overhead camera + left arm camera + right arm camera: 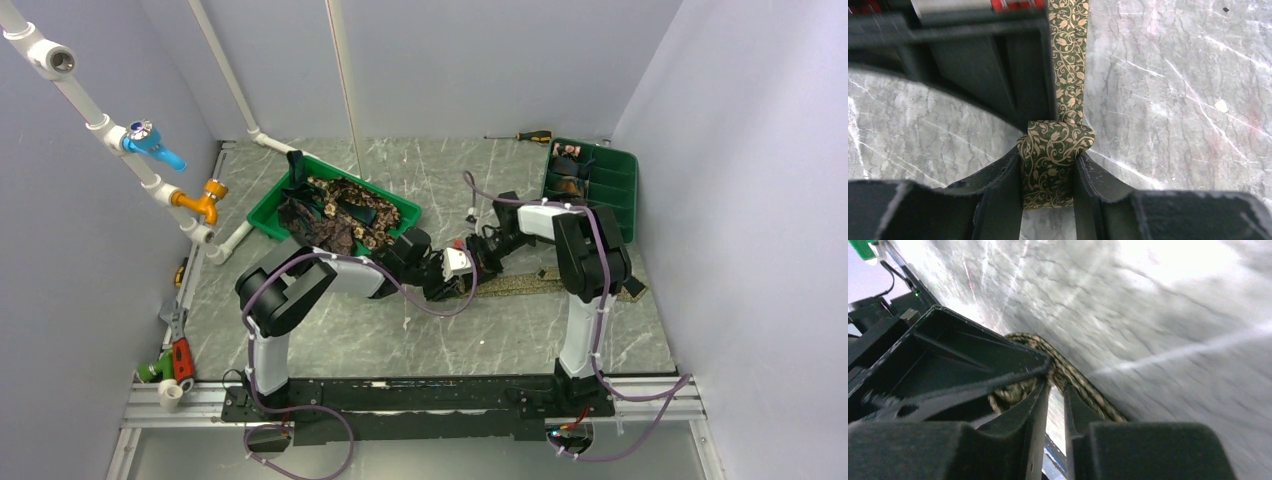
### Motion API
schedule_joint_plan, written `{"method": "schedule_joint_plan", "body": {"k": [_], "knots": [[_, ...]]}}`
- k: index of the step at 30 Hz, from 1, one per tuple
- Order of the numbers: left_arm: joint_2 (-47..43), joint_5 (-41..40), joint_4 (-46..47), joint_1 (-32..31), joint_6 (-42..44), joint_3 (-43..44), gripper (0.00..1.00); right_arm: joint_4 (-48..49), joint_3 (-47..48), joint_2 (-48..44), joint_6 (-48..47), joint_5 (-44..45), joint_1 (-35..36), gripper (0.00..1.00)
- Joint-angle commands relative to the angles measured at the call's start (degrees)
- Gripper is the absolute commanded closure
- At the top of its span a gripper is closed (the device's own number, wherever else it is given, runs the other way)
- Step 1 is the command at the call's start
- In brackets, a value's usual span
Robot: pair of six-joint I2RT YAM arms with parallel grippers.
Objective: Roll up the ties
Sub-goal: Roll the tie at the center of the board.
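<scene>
An olive-green tie with a tan vine pattern lies as a strip [545,284] on the marble table, running right from both grippers. My left gripper [1049,154] is part open around its folded, partly coiled end [1054,140], and the strip [1069,65] runs away from the fingers. In the top view the left gripper [440,278] is at the table's middle. My right gripper [472,262] is right beside it. In the right wrist view its fingers [1057,381] stand almost together with their tips at the tie [1090,392].
A green tray [262,215] at the back left holds a pile of loose ties [340,212]. A green compartment tray [612,185] at the back right holds small coiled ties [568,170]. A screwdriver [525,136] lies at the back. Hand tools [176,358] lie at the left edge.
</scene>
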Motion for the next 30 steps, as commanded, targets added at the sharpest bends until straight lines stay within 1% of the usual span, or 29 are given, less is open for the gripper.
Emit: {"method": "schedule_joint_plan", "body": {"k": [1,5,7,11,13,17,19,25,26,27,28,30], "knots": [[2.3,-5.08,-17.79,0.49,4.61,-2.63,0.63,-5.34,3.62,-5.13,-5.19,0.9,-4.92,0.75],[2.7,-3.94,-20.27,0.64,4.6,-1.1,0.61,-7.33,3.1,-7.76,-6.9,-3.57,-5.02,0.59],[2.83,-3.75,-21.11,0.68,4.24,-0.13,0.59,-6.97,2.69,-7.76,-6.28,-5.76,-4.4,0.55],[3.26,-3.71,-21.6,0.62,3.69,0.97,0.54,-4.5,1.6,-6.49,-4.34,-8.0,-1.97,0.54],[3.47,-3.59,-21.65,0.62,3.45,1.43,0.54,-3.84,1.68,-5.48,-2.84,-8.2,-0.79,0.56],[3.55,-3.61,-21.65,0.65,2.94,1.67,0.53,-4.97,2.17,-3.01,-3.69,-6.58,-0.26,0.57],[3.71,-3.64,-21.64,0.69,2.94,1.87,0.53,-6.18,2.21,-2.28,-5.87,-6.05,-0.49,0.57],[3.61,-3.65,-21.6,0.75,2.88,2.3,0.54,-6.52,0.78,-3.22,-6.06,-5.08,-0.53,0.58],[3.67,-3.61,-21.64,0.71,2.81,2.36,0.54,-6.73,0.74,-2.98,-6.0,-4.61,-0.61,0.56],[3.66,-3.54,-21.65,0.78,2.82,2.36,0.54,-6.61,0.47,-2.99,-5.77,-4.13,-0.76,0.5],[3.67,-3.45,-21.65,0.76,2.92,2.31,0.54,-6.34,0.11,-3.25,-5.48,-3.81,-1.01,0.46],[3.6,-3.28,-21.64,0.71,2.8,2.59,0.53,-5.81,-0.34,-3.61,-5.1,-3.95,-1.49,0.45]]}}
